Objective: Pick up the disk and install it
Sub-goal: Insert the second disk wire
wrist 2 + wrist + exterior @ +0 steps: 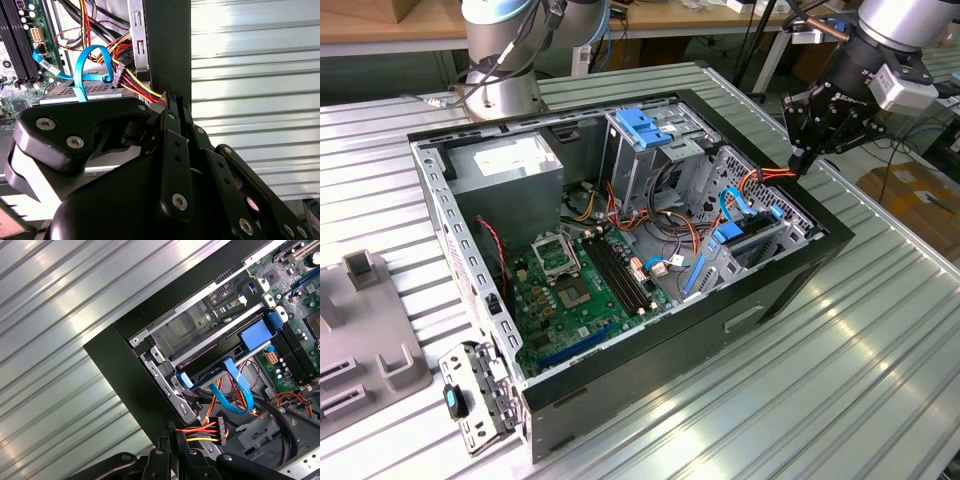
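Observation:
The disk [752, 243], grey metal with light-blue carrier rails, lies in the drive bay at the open computer case's [790, 285] corner on the exterior view's right. Both wrist views show it too, as a dark slab with blue tabs [220, 362] and as a grey top [75, 91]. A blue data cable [235, 392] loops over it. My gripper [798, 160] hangs above the case rim just beyond the disk. Its fingertips [171, 432] are pressed together on the red, yellow and black power wires [145, 87] behind the black connector [221, 429].
Inside the case are the motherboard [570, 280], a power supply [510, 165] and an upright drive cage with a blue latch [645, 125]. The case stands on a ribbed metal table [850, 380]. A grey fixture [370, 340] lies at the exterior view's left.

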Action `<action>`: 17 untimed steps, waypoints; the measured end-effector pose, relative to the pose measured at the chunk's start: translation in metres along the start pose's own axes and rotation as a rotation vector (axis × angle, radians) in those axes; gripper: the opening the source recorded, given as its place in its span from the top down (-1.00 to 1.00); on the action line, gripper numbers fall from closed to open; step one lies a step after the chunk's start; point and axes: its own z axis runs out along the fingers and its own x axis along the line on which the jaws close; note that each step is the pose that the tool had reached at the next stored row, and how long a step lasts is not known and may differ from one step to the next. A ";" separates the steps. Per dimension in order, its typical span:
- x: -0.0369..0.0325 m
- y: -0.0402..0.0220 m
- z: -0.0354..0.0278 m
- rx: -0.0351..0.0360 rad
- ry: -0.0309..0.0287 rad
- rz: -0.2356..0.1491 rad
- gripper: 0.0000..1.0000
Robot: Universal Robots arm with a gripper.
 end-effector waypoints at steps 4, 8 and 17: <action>0.0000 0.0000 0.0000 0.0000 0.0001 0.000 0.68; -0.0003 0.0002 0.0000 -0.0001 0.0009 0.013 0.68; -0.0003 0.0002 0.0002 -0.0002 0.0037 0.052 0.68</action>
